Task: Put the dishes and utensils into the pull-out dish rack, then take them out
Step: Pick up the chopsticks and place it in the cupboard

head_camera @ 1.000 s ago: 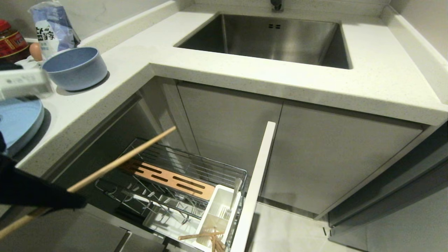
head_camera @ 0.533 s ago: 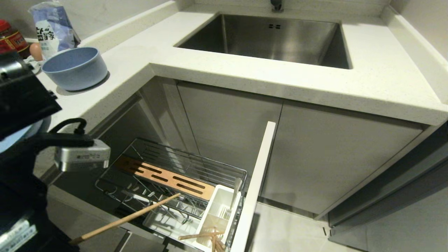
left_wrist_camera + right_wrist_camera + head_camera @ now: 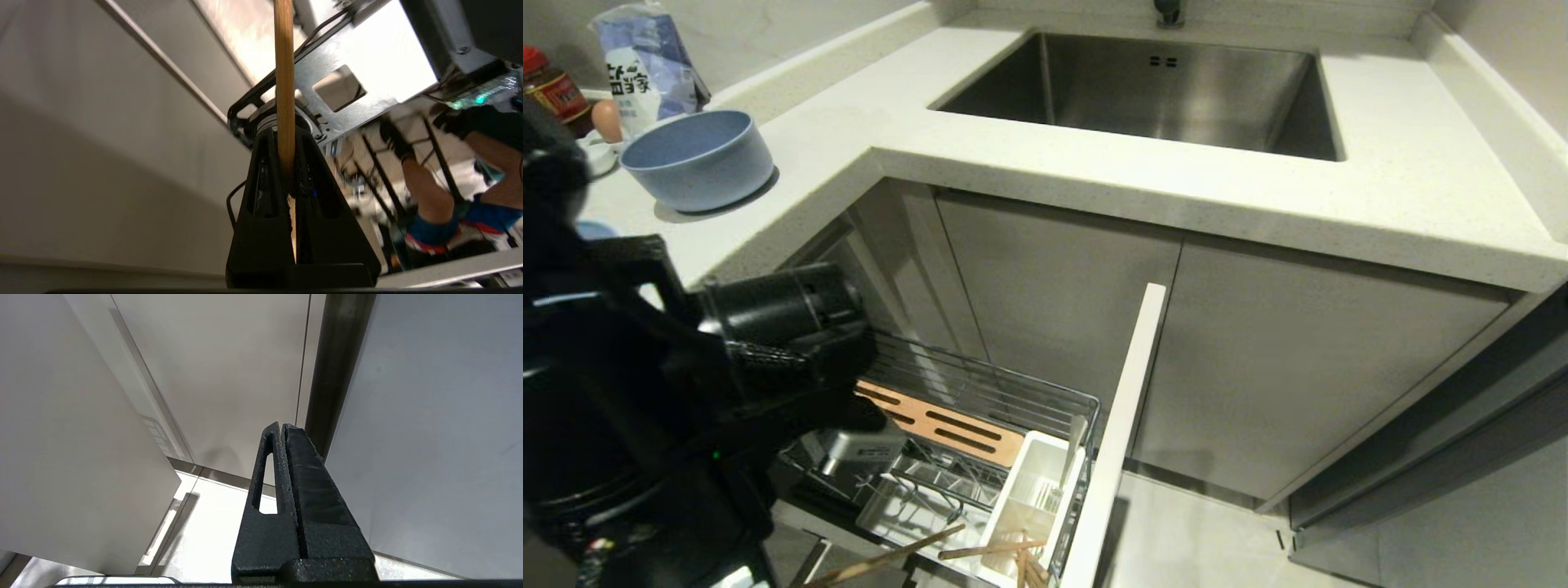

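The left gripper (image 3: 288,163) is pressed together on a single wooden chopstick (image 3: 284,81), which it holds low beside the pull-out dish rack (image 3: 980,392). In the head view the free end of that chopstick reaches toward the white utensil caddy (image 3: 1029,498) at the front of the rack. The right gripper (image 3: 286,457) is pressed together on nothing and is parked facing cabinet fronts.

Judged progress: loading is under way. Other chopsticks (image 3: 1005,549) and a metal spoon (image 3: 1072,449) stand in the caddy. The blue bowl (image 3: 696,159) rests on the surface (image 3: 1094,163), and a blue plate edge (image 3: 592,230) shows behind the arm. Both dishes remain to be loaded; all unloading remains.

The surface is pale speckled stone with a steel sink (image 3: 1160,90) set in. A bag (image 3: 645,61), a jar (image 3: 551,90) and an egg (image 3: 606,118) stand at its far left. The floor is pale tile.
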You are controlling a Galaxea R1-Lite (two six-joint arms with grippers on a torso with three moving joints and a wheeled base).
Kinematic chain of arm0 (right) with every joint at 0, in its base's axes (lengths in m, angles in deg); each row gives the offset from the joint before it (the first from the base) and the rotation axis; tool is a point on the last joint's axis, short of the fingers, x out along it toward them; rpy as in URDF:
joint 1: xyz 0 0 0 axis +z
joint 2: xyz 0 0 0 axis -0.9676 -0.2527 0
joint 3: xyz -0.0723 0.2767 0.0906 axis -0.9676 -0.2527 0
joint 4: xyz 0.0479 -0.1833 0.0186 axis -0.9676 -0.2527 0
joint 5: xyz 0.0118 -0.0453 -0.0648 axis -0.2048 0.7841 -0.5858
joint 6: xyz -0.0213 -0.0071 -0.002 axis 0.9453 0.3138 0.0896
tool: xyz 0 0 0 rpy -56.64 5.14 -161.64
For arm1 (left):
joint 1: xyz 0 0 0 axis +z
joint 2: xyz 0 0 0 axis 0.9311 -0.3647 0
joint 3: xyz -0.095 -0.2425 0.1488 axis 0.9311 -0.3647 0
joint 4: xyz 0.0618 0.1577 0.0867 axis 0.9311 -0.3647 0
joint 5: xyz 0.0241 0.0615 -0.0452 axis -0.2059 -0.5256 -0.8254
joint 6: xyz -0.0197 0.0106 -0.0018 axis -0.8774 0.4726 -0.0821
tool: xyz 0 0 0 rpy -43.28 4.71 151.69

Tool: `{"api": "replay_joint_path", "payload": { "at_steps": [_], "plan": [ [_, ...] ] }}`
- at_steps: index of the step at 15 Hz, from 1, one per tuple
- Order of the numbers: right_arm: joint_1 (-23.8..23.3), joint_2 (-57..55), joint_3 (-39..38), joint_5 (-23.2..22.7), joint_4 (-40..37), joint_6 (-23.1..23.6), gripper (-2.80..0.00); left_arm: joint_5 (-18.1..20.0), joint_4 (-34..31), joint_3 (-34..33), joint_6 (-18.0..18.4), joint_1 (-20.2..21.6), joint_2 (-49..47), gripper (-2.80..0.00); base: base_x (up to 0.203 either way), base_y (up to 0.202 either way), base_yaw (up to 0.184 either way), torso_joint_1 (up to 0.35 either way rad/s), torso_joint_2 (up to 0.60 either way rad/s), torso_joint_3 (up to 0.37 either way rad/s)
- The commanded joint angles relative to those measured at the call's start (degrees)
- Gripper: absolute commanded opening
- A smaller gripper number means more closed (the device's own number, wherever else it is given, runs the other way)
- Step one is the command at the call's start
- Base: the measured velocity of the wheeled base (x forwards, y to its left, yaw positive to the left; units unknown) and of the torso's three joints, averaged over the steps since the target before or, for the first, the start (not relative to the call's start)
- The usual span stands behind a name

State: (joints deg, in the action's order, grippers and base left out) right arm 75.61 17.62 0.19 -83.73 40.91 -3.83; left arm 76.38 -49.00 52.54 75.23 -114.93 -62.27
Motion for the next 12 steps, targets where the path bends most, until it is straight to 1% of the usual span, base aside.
{"api": "replay_joint_path", "payload": {
  "at_steps": [1,3,5,10,12],
  "plan": [
    [0.02,0.04,-1.49,-0.01,0.04,0.00,-2.80,-0.45,0.18,-0.17,-1.82,-0.84,-5.89,-2.80,0.000,0.000,0.000,0.000,0.00,0.000],
    [0.02,0.04,-1.49,-0.01,0.04,-0.07,-2.80,-0.53,0.97,0.19,-3.54,-1.19,-9.90,-2.80,0.000,0.000,0.000,0.000,0.00,0.000],
    [0.02,0.04,-1.49,-0.01,0.04,-0.05,-2.80,-0.54,2.84,0.55,-4.08,-1.61,-13.19,-2.80,0.000,0.000,0.000,0.000,0.00,0.000],
    [0.03,0.04,-1.49,-0.01,0.04,-0.05,-2.80,-0.28,4.48,2.80,-4.42,-2.10,-18.62,-2.80,0.000,0.000,0.000,0.000,0.00,0.000],
    [0.02,0.04,-1.49,-0.01,0.04,0.02,-2.80,-0.27,6.39,3.62,-6.13,-2.10,-21.73,-2.80,0.000,0.000,0.000,0.000,0.00,0.000]
  ]
}}
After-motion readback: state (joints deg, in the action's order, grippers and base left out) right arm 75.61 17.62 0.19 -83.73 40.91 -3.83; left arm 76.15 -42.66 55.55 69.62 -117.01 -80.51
